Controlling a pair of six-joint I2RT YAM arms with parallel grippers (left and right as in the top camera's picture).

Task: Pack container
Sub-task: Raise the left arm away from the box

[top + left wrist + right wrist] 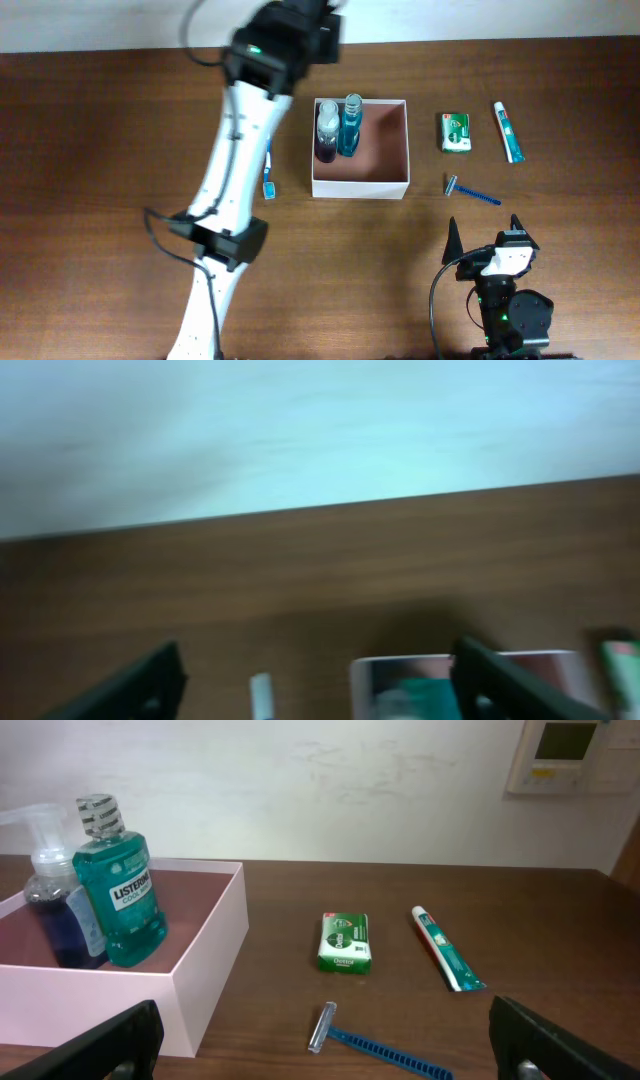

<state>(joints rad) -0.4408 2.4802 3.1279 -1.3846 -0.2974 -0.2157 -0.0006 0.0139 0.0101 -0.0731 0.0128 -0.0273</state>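
The container [398, 150] is a square white-walled box with a pinkish inside at mid-table. A teal mouthwash bottle [351, 125] and a purple pump bottle [327, 135] stand in its left side. Both bottles show in the right wrist view, the teal one [125, 900] next to the purple one [50, 920], inside the container [210, 970]. My left gripper [325, 695] is open and empty, raised above the table near the container's [400, 660] far left; the view is blurred. My left arm's wrist end [290, 40] shows in the overhead view. My right gripper [335, 1065] is open and empty, near the front edge [488, 245].
A blue toothbrush [269, 178] lies left of the container, partly under my left arm. A green soap box [456, 132], a toothpaste tube [508, 131] and a blue razor [472, 190] lie right of the container. The razor [380, 1045] lies just ahead of my right gripper.
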